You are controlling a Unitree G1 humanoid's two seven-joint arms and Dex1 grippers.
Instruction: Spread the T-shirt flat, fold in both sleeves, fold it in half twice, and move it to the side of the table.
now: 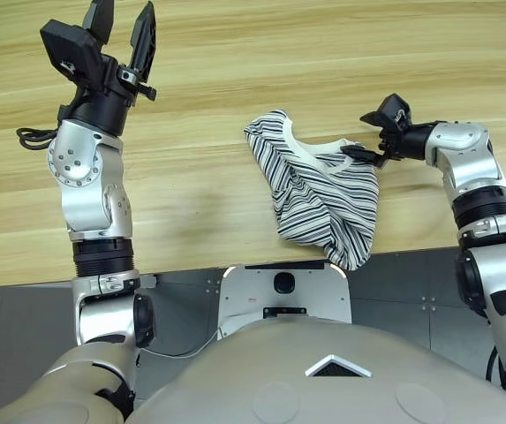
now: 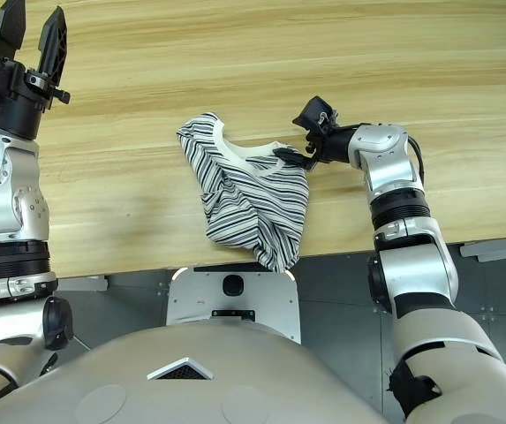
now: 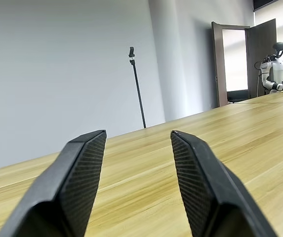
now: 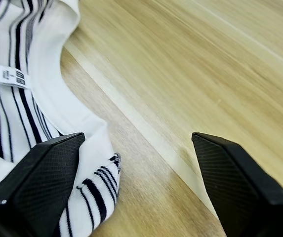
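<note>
T-shirt (image 1: 323, 199) is seen crumpled at the table's (image 1: 235, 71) six o'clock edge; spreading is judged the step in hand. The left gripper (image 1: 127, 13) is held spread at ten o'clock; the right gripper (image 1: 358, 134), spread at the collar (image 1: 314, 152) at two o'clock, must be closed and drawn outward.

Silver-grey rounded shells and black ribbed rings form the left arm (image 1: 94, 203) and right arm (image 1: 475, 172), a black cable (image 1: 32, 137) loops beside the left's screw-dotted housing, and the left pincer (image 1: 126, 9) and right pincer (image 1: 358, 134) are black, cross-hatched.
</note>
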